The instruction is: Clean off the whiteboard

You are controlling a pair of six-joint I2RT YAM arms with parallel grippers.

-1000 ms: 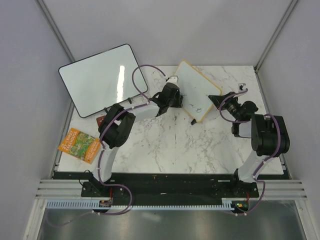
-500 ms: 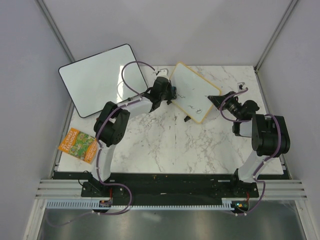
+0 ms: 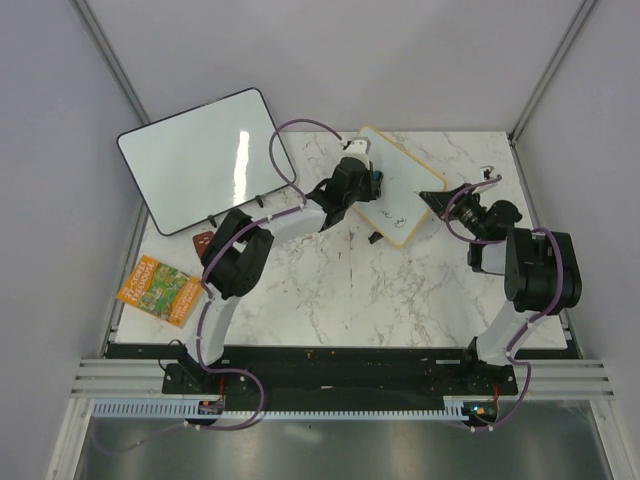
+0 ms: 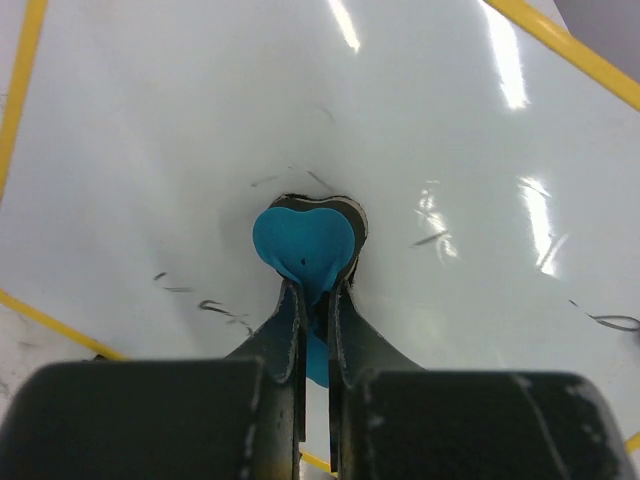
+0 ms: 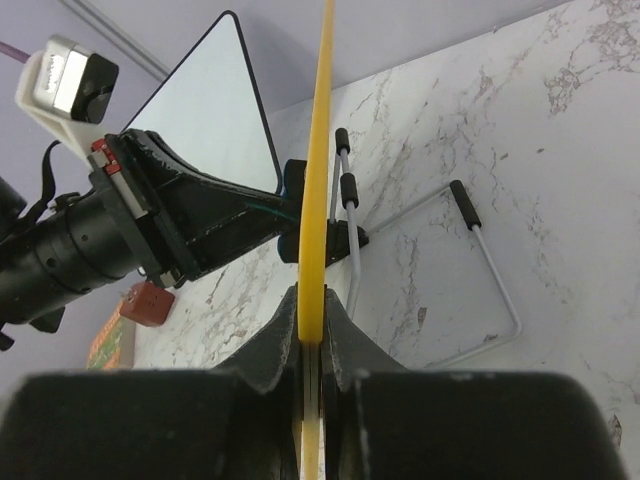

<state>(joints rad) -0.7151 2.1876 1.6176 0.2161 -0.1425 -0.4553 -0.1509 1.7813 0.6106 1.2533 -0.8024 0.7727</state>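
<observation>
My left claw [image 4: 315, 292] was clenched on a blue eraser pad [image 4: 303, 238], low in the middle of its wrist view. The pad was pressed against the white face of the whiteboard [image 4: 450, 120]. Short dark strokes [image 4: 215, 307] lay scattered around the pad, some to the lower left and some off to the right. My right claw [image 5: 312, 322] was gripping the board's yellow frame edge, which ran straight up the centre of that wrist view. To the right of that edge, a wire stand [image 5: 485, 290] with black tips showed against the marble table [image 3: 330, 290]. From overhead the board sat tilted at upper centre-right, between my two claws. A larger black-framed board [image 3: 200, 160] sat at upper left, and a colourful booklet [image 3: 160, 290] lay at the table's left edge.
</observation>
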